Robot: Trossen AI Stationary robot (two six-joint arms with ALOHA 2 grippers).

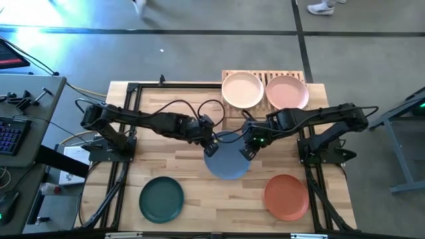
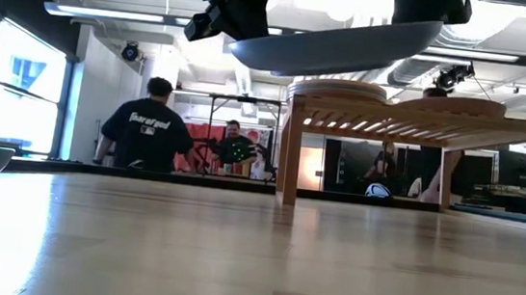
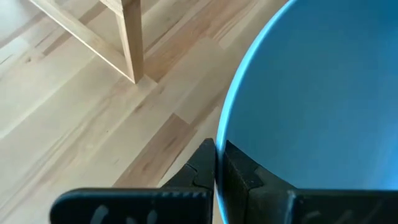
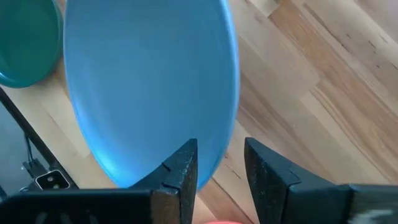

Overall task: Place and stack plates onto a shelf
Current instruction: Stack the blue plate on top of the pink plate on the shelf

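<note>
The blue plate (image 1: 226, 163) hangs above the surface just in front of the shelf (image 1: 265, 78), pinched at its rim by the left end effector (image 3: 217, 177). The right end effector (image 4: 219, 168) is spread beside the opposite rim. Stiff, light and probably slick; grip the rim.

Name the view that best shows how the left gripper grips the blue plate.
Left wrist view: the left gripper is shut on the blue plate at its rim. The high view shows only both grippers meeting at the plate, the low view its raised underside, the right wrist view its face.
</note>
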